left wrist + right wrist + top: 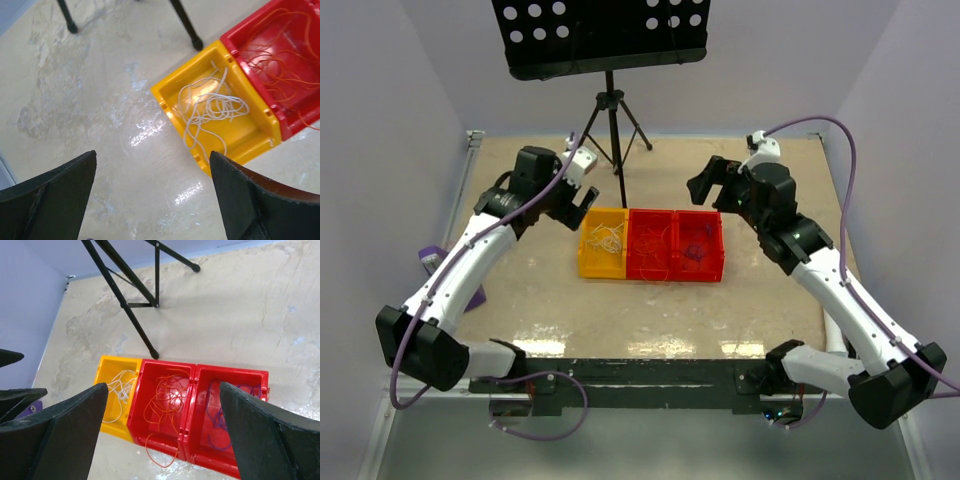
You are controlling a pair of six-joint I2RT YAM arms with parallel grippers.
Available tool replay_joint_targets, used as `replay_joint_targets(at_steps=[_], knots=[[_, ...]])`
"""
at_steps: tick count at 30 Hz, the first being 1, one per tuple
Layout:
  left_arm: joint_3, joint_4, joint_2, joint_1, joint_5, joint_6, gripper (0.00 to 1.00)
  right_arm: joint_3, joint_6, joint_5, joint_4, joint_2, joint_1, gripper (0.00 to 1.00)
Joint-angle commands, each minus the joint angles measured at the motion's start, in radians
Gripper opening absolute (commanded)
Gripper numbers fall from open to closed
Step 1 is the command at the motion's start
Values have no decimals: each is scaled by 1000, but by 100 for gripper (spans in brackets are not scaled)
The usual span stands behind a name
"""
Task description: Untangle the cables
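Left gripper [152, 162] splayed near white cables [212, 106]

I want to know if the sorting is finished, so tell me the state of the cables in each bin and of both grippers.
white cables: loosely tangled, all inside the yellow bin.
orange cables: in the middle red bin, one loop spilling over its wall.
purple cables: lying in the right red bin.
left gripper: open, holding nothing.
right gripper: open, holding nothing.
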Motion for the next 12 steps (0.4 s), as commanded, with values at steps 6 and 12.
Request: replay_joint_targets(at_steps=[6,12], knots=[[-118,166,-14,217,92,10,100,107,-84,81,36,18,-2,99],[-185,251,29,372,220,-2,100,90,-98,97,47,4,-2,99]])
